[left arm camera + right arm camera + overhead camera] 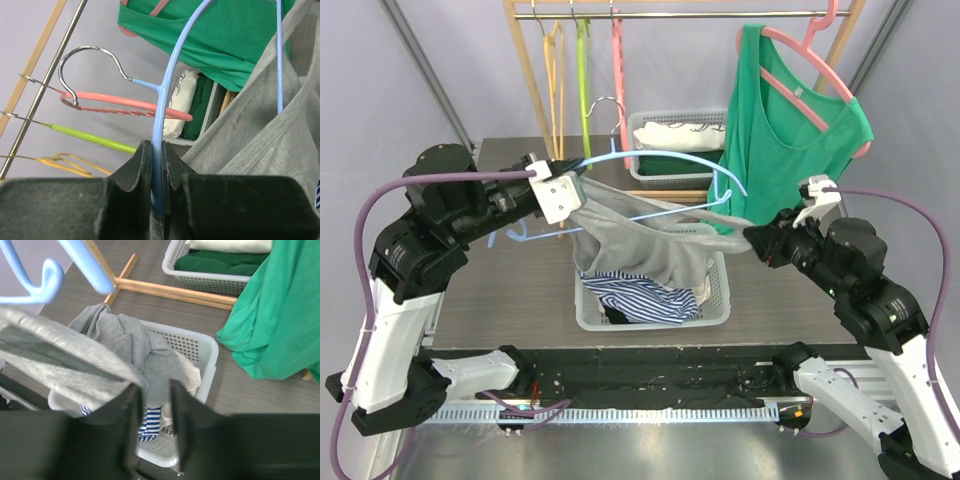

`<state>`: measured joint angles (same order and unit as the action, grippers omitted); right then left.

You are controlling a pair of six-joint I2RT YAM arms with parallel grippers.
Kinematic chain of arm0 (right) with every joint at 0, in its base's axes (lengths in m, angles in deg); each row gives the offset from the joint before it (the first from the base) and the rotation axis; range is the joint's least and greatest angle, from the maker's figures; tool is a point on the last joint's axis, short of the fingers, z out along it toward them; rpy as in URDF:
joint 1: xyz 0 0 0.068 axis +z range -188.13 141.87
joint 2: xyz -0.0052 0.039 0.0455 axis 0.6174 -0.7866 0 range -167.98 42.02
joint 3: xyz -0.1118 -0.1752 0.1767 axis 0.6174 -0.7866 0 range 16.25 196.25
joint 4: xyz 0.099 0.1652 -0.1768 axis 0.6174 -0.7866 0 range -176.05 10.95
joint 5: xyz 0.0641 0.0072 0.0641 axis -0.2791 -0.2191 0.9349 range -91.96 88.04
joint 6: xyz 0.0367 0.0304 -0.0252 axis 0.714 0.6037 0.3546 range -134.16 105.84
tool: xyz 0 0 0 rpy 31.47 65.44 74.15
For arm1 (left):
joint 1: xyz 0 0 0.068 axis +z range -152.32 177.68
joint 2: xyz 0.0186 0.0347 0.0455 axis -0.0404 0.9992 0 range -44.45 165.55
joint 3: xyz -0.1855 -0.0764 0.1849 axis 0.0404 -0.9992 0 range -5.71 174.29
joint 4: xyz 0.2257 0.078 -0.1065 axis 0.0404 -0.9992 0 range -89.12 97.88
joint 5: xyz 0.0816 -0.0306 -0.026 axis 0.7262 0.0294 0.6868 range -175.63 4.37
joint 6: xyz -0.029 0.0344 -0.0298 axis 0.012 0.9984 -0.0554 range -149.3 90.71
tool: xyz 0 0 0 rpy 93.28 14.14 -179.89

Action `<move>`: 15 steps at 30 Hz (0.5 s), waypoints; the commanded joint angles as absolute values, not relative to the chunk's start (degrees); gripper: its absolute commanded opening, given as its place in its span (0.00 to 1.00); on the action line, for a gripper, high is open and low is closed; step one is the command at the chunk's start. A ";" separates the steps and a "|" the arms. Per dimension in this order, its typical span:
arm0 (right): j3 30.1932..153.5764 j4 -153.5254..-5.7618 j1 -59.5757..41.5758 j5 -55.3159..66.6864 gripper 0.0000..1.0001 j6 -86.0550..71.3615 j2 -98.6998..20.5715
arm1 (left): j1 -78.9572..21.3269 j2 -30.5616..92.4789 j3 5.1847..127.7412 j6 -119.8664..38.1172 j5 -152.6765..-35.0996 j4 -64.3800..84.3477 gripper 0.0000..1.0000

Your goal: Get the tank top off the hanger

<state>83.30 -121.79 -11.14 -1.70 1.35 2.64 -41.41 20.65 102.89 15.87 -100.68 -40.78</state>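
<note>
Two grippers: both raised over the white plastic mesh basket point(716, 300) on the dark wood-grain table point(490, 300); the left gripper point(578, 188) is above its far-left corner and the right gripper point(752, 238) above its far-right corner.
Left grip: jaws clamped tight on the thin bar of the light blue plastic hanger point(660, 155), near its chrome hook point(92, 55).
Right grip: fingers stand a narrow gap apart, and the basket shows through the gap.
Garment: the grey jersey tank top point(640, 240) hangs on the hanger directly above the basket. One strap stretches across to the right gripper and lies against one finger point(132, 430); cannot tell whether it is caught there. The hem drops into the basket.
Basket contents: a blue-and-white striped cloth point(640, 295) lies under the grey hem.
Behind the basket: a wooden clothes rack point(525, 70). On it, far right of the basket, a green tank top point(780, 130) hangs on a pink plastic hanger point(810, 75).
Also behind: a second white basket point(665, 178) with folded white and green clothes.
</note>
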 commanded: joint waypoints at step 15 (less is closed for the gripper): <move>109.67 -131.43 -10.00 26.16 0.91 -16.35 -5.18 | -50.22 18.92 88.52 29.06 -101.36 -18.75 0.00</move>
<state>105.63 -128.57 -10.45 15.54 -10.57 -6.67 -49.30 19.98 87.79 25.18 -102.07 -29.81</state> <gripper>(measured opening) 0.894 0.114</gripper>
